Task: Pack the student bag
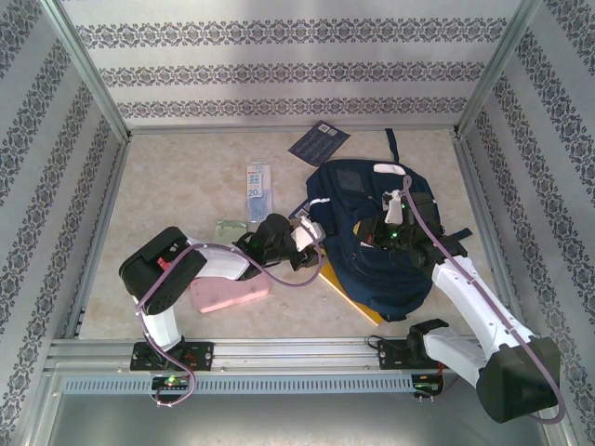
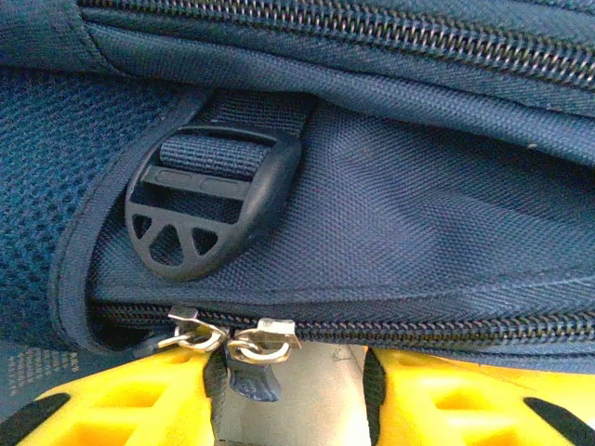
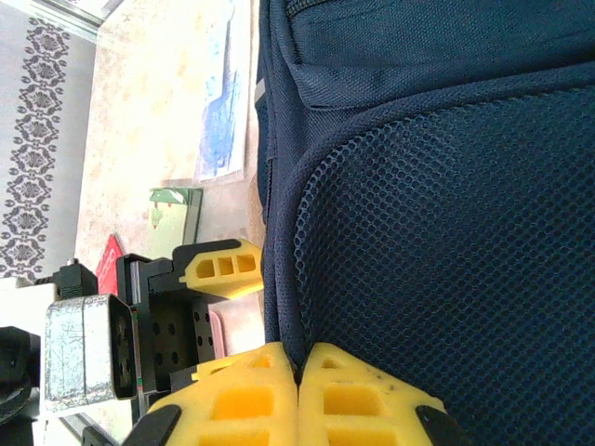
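Now the beige counter (image 1: 177, 186) carries the large navy blue fabric backpack (image 1: 349, 190), directly ahead of both hands. The left hand (image 2: 293, 404) is partly open and holds nothing, with two silver zipper pulls (image 2: 228, 339) just beyond its yellow fingers (image 2: 139, 409). The right hand (image 3: 297, 376) is closed tight against the backpack's mesh edge.

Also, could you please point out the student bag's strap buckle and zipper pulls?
strap buckle (image 2: 209, 193), left wrist view, on its centre bar.
zipper pulls (image 2: 265, 334), left wrist view, on the right pull's metal tab.

Beige table (image 1: 186, 186) under student bag (image 1: 349, 186), pink pouch (image 1: 228, 295), dark booklet (image 1: 319, 144).
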Controlling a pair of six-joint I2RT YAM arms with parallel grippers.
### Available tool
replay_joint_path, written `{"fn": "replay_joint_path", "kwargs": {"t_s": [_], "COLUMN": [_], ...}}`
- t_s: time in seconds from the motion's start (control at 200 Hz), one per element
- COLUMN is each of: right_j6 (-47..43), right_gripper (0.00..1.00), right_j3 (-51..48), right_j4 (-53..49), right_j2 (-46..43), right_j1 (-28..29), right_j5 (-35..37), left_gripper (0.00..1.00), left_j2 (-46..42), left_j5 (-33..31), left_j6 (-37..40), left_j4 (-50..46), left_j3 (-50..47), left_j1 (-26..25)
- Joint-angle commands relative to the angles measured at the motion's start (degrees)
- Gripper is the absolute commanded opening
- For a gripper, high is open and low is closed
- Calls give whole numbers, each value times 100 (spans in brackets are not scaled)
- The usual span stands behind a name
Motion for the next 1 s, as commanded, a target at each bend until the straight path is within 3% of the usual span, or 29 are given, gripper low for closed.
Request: {"fn": "replay_joint_path", "kwargs": {"t_s": [0.0,0.195,0.41,0.545,0.719,0.999], "right_j6": [132,99,97,75,27,126], "right_gripper": [0,0,0,0,0,0], "right_j3": [-35,-35,-92,-101,-96,-88], "right_j4": [511,462,474,474,428,357], "right_j2": [-170,-221,-243,-180,-105,24], "right_j1": [-10,-9,11,28,46,79], "right_j5": [-433,-460,-486,-495,-419,37], "left_gripper": [44,41,51,41,21,5], "left_j2": [131,179,137,137,94,-174], "left_j5": [-182,-370,-651,-619,-608,-512], "left_j6": [129,227,303,307,388,492], "left_j4": [225,68,155,202,117,-278], "left_j3": [221,316,258,305,318,183], "left_j1": [-55,-55,-55,-55,-61,-157]}}
